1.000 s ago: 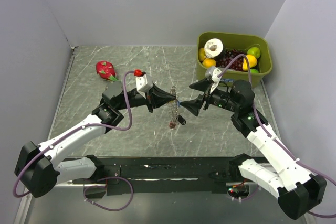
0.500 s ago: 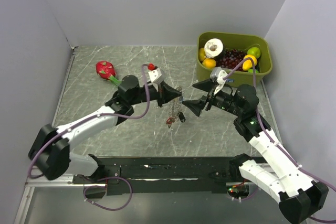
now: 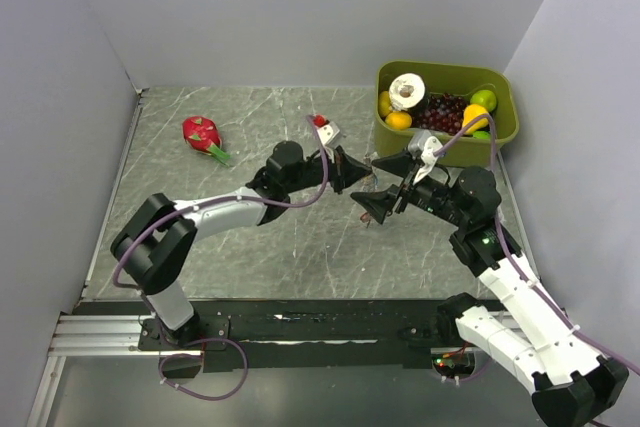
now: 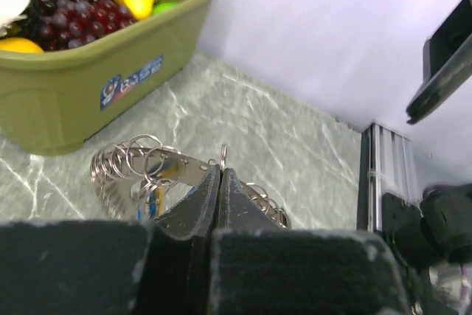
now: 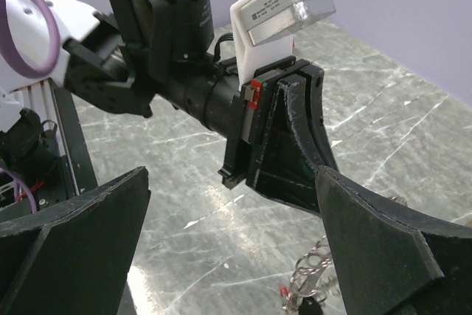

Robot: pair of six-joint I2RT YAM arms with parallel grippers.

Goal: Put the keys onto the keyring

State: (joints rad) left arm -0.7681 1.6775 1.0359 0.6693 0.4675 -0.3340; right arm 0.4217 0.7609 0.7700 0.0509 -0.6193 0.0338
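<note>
The left arm stretches low toward the green bin, its left gripper pinched tight on the keyring. The right gripper (fingers spread wide) faces it, just near of the bin.

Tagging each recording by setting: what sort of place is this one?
Probably a lab test cell, not a home: plain grey walls box in a marble-patterned tabletop, a metal mounting rail runs along its near edge, and a green bin holds fruit.
</note>
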